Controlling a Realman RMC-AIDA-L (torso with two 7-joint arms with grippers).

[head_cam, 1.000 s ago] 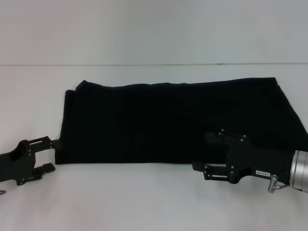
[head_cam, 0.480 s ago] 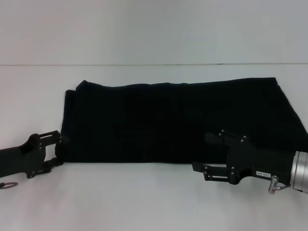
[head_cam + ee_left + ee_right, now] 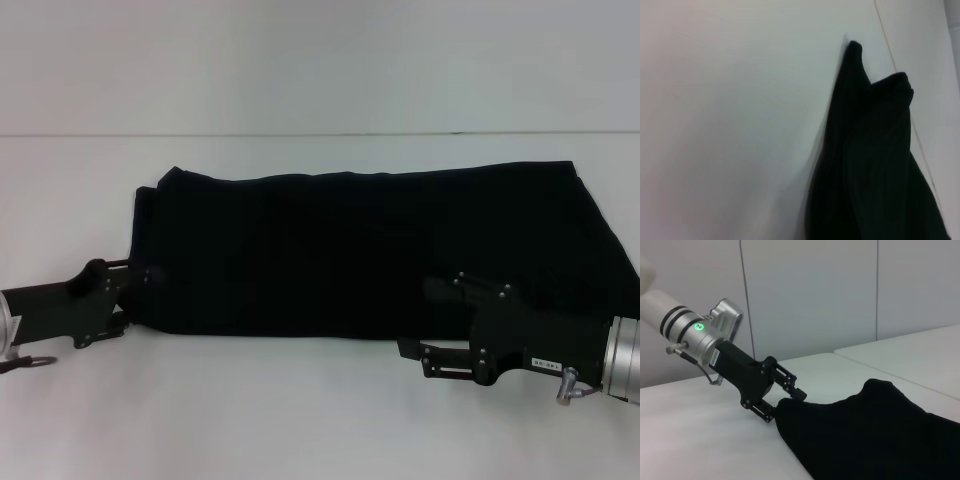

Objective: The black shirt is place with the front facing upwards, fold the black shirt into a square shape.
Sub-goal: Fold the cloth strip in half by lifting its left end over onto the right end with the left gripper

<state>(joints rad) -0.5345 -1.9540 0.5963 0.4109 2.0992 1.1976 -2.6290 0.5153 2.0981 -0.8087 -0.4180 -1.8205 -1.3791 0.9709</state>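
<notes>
One black shirt [image 3: 360,245] lies across the white table [image 3: 300,420] as a long, wide band, its lettering out of sight, so the lengthwise folds look done while the crosswise folds that would make a square are judged still to come. At the shirt's left end, near the front corner, the left gripper [image 3: 135,285] sits with its fingers on either side of the cloth edge, apparently pinching it; the right wrist view shows the same contact. At the shirt's right front edge the right gripper [image 3: 430,320] rests low, partly over the fabric; its fingers are open and hold no cloth. Nothing else crowds the shirt.
</notes>
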